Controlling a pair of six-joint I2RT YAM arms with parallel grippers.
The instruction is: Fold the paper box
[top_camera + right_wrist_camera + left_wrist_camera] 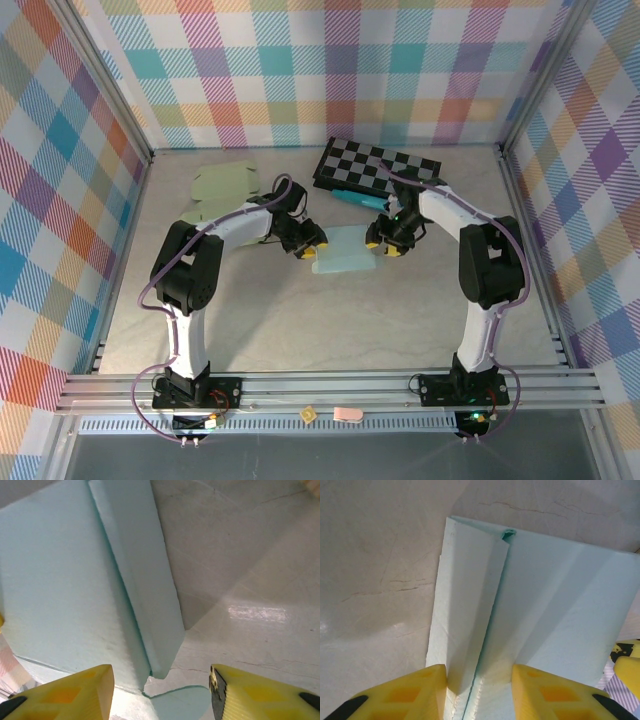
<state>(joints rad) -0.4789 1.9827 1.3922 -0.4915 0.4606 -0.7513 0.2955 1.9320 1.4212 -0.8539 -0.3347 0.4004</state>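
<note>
The pale mint paper box (345, 252) lies partly folded at the table's middle, between my two grippers. My left gripper (305, 243) is at its left edge. In the left wrist view the left gripper (479, 672) has its yellow fingers (420, 692) apart on either side of a raised fold of the paper box (560, 605). My right gripper (385, 240) is at the box's right edge. In the right wrist view the right gripper (161, 672) stands open around an upright side flap (150, 580), with bare table between the flap and the right-hand finger.
A black-and-white checkered board (380, 165) lies at the back right, with a teal object (355, 198) just in front of it. A pale green flat sheet (225, 185) lies at the back left. Plaid walls close in the table on three sides.
</note>
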